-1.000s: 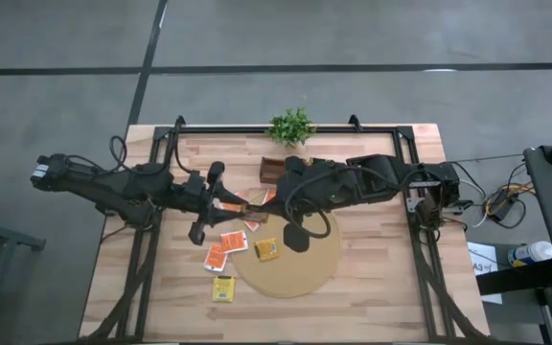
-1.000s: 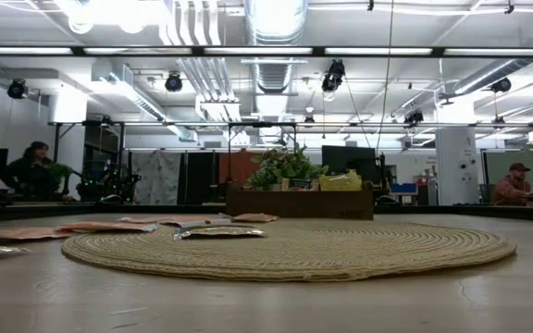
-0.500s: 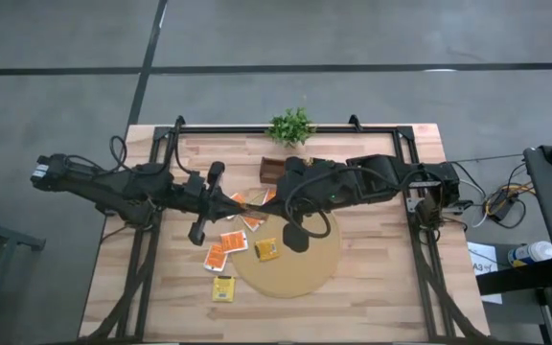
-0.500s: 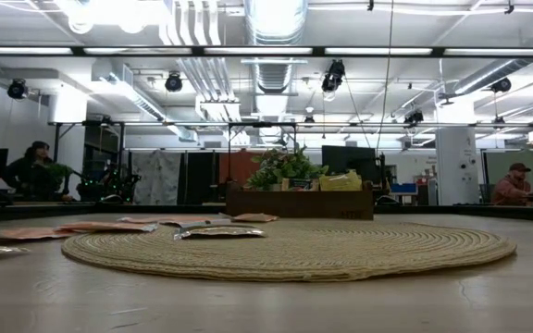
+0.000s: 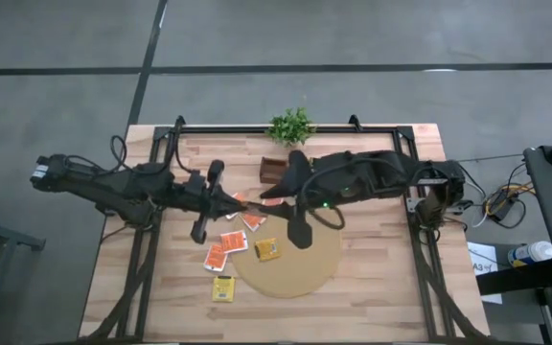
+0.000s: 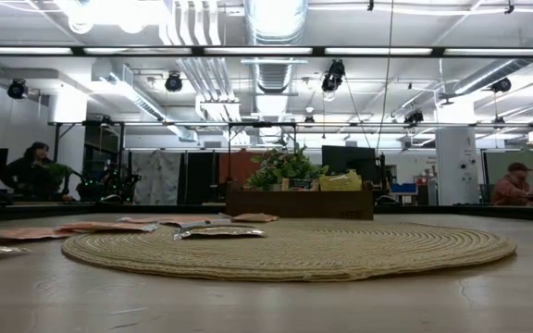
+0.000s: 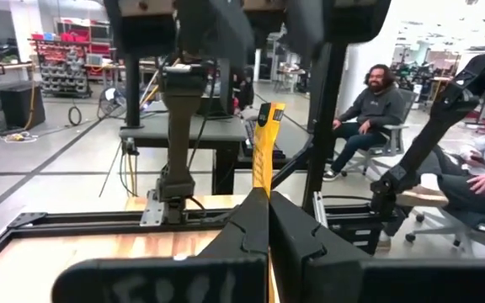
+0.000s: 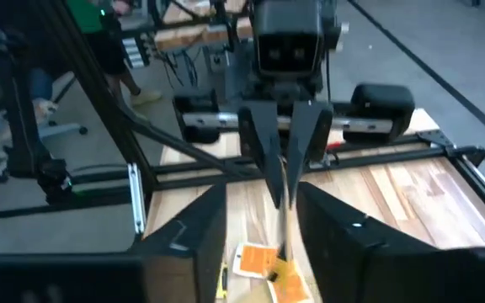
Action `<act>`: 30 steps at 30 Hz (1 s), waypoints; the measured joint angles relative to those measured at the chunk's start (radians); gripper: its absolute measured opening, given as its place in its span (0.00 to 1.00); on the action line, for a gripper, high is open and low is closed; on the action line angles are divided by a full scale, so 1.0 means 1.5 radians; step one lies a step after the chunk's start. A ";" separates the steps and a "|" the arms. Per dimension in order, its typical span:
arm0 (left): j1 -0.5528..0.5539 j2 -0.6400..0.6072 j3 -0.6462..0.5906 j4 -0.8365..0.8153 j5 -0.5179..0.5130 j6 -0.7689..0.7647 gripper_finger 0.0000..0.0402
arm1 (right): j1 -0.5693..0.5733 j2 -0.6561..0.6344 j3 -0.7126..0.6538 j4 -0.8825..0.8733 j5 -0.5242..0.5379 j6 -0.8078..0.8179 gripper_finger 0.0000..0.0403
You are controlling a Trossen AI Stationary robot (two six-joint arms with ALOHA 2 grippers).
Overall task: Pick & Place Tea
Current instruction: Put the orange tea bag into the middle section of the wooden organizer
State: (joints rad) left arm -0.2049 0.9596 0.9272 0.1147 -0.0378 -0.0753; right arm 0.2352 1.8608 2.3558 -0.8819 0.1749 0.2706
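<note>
A yellow tea packet [image 7: 264,143] hangs edge-up above the table's middle, with my left gripper [image 7: 268,206] shut on it; in the high view that gripper [image 5: 246,202] reaches in from the left. My right gripper [image 8: 263,231] faces it from the right, open. Its fingers stand on either side of the packet's thin edge [image 8: 285,210] without touching it. More tea lies flat on the table: orange packets [image 5: 233,240] and yellow ones [image 5: 266,249], partly on the round tan mat [image 5: 295,273]. My left gripper pinches the packet's end nearest the table's left [image 7: 261,198] between its two fingers. The fingers come in level from the table's left. The packet stands on edge, sticks out ahead of the fingers toward my right gripper, and is lifted clear of the table.
A green plant [image 5: 290,125] and a dark wooden box [image 5: 271,170] stand at the far middle of the table. A black frame [image 5: 156,192] runs along the table's sides. In the low view, people sit in the room beyond the woven mat [image 6: 294,250].
My right gripper has opened and let go of the packet, and its wrist has tipped up a little. My left gripper has kept its place and now holds the packet alone, still on edge and clear of the table.
</note>
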 joint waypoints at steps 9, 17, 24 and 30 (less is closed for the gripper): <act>0.089 0.012 0.000 0.001 0.052 -0.015 0.00 | 0.002 -0.056 0.000 0.001 0.003 0.007 0.45; 0.217 0.065 0.000 0.009 0.186 -0.022 0.00 | 0.003 -0.096 0.000 -0.003 0.008 0.006 0.43; 0.321 0.139 0.000 0.090 0.287 -0.052 0.00 | 0.002 -0.109 0.000 -0.032 0.057 0.002 0.41; 0.350 0.210 0.000 0.198 0.309 -0.052 0.00 | 0.001 -0.110 0.000 -0.081 0.077 -0.050 0.41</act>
State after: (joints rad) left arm 0.3207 1.2740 0.9272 0.4114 0.4253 -0.1533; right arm 0.2371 1.6955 2.3558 -1.0031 0.2911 0.1957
